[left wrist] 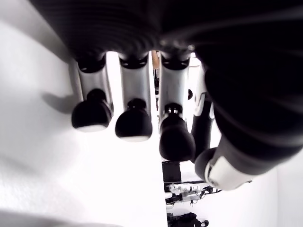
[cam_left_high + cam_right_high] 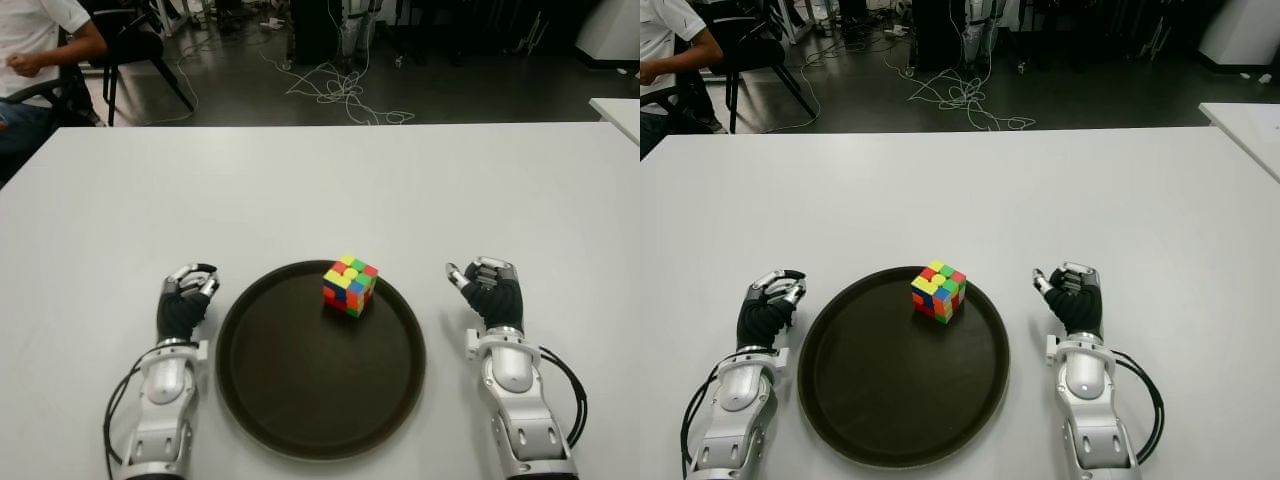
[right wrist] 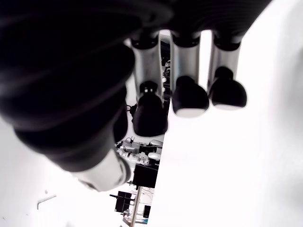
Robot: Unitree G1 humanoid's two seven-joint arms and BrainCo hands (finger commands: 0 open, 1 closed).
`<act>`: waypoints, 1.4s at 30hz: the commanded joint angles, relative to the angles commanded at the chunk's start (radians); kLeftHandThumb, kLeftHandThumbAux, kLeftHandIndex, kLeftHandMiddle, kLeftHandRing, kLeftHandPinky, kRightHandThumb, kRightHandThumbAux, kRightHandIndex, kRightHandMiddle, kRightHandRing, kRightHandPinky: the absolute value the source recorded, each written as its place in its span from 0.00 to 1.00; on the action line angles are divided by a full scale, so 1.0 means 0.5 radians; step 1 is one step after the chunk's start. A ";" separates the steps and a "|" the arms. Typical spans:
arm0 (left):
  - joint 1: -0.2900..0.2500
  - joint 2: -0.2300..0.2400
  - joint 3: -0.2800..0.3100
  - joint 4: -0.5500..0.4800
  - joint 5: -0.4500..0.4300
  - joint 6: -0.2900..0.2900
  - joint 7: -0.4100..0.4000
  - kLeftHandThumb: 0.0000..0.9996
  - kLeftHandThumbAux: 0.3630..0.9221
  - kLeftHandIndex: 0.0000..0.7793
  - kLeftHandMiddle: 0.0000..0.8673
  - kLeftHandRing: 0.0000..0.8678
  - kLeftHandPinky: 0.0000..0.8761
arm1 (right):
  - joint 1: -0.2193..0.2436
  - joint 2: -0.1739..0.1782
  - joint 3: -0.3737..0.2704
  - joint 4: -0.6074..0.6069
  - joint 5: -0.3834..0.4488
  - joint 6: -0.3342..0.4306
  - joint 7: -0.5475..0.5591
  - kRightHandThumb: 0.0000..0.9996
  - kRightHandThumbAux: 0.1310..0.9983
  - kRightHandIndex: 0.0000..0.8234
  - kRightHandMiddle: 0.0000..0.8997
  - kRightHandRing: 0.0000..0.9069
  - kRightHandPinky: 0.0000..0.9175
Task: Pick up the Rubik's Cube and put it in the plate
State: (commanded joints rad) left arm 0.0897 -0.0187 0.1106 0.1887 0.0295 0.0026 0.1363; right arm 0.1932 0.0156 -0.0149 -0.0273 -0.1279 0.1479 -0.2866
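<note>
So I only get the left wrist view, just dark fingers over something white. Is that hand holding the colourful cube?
Observer: No. The left hand holds nothing. It shows to the left of a round dark brown plate on the white table.
Operator: Where is it, then?
Observer: The multicoloured Rubik's Cube sits inside the plate, close to its far rim.
Operator: And the other hand?
Observer: The right hand shows to the right of the plate, fingers relaxed and empty.
</note>
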 joint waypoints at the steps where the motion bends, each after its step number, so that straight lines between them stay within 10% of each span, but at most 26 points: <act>1: 0.000 0.001 0.000 0.002 0.000 -0.002 0.001 0.71 0.61 0.57 0.94 0.95 0.93 | 0.000 -0.002 0.001 0.000 -0.007 0.004 0.001 0.37 0.82 0.92 0.94 0.93 0.91; 42: -0.001 -0.011 0.013 0.003 -0.056 -0.011 -0.020 0.71 0.61 0.57 0.94 0.95 0.93 | -0.022 0.019 -0.032 -0.018 -0.040 0.039 -0.005 0.41 0.81 0.92 0.92 0.92 0.90</act>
State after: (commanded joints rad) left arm 0.0894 -0.0242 0.1169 0.1904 0.0013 -0.0029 0.1261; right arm 0.1824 0.0249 -0.0308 -0.0364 -0.1481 0.1674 -0.2893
